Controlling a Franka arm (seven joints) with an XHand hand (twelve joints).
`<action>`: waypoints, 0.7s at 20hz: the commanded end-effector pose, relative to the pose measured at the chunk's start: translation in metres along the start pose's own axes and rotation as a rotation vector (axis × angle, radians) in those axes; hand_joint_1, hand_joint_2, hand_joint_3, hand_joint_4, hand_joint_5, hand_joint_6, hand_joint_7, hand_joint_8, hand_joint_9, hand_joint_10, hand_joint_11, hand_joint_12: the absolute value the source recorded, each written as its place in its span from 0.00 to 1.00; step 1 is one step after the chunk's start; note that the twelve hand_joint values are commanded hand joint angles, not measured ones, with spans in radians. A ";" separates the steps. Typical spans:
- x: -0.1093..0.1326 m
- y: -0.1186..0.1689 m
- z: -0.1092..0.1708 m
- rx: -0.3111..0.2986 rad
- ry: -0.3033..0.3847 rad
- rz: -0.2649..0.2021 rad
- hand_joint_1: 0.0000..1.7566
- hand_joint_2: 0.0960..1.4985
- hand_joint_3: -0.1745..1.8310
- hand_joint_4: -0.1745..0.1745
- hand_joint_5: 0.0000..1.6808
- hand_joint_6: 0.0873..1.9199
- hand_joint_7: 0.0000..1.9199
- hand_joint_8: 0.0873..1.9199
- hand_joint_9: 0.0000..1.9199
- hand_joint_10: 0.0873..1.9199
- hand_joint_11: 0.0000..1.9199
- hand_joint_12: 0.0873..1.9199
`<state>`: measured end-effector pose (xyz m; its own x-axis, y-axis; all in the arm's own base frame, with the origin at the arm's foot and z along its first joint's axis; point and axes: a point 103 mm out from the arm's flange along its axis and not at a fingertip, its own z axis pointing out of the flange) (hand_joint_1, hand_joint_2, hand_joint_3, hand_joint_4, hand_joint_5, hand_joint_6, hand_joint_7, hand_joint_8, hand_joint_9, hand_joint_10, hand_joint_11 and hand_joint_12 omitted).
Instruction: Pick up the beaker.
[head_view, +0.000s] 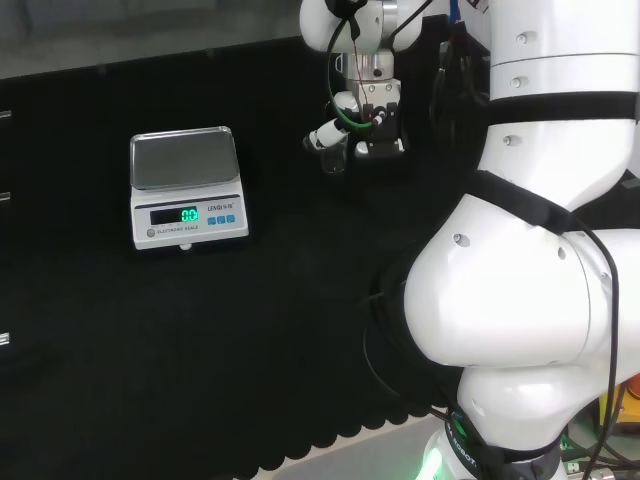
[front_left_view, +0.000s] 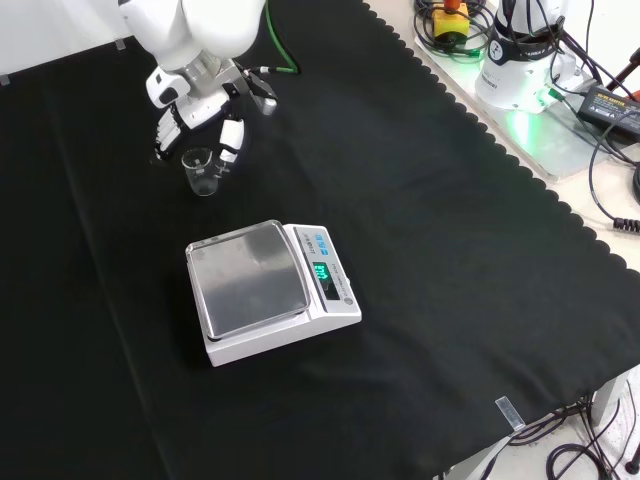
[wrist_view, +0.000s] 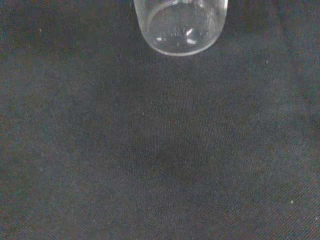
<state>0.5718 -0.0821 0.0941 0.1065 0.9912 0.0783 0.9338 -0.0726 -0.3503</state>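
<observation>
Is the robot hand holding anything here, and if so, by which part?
Cannot be told: the robot hand is at the beaker's rim, but a closed hold isn't visible.

A bench covered in black cloth (front_left_view: 450, 250) with a scalloped edge carries the things. A white digital scale (front_left_view: 270, 288) with a steel pan sits on the cloth, its display lit green. In the front view a small clear glass beaker (front_left_view: 201, 170) stands upright above the scale, apart from it; in the head view the beaker (head_view: 333, 158) stands to the scale's (head_view: 187, 187) right.
</observation>
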 end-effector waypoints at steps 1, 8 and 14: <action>-0.002 0.004 0.012 0.019 0.002 0.009 0.28 0.53 0.22 0.30 0.24 0.00 0.11 0.34 0.16 0.41 0.17 0.73; 0.003 0.003 0.011 0.003 -0.056 0.020 0.41 0.53 0.25 0.31 0.34 0.00 0.26 0.32 0.30 0.35 0.30 0.66; 0.010 0.001 0.001 -0.022 -0.086 0.026 0.48 0.53 0.31 0.18 0.51 0.05 0.40 0.30 0.44 0.27 0.44 0.58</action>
<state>0.5719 -0.0748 0.0870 0.1042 0.9945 0.0119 0.9340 -0.0937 -0.3448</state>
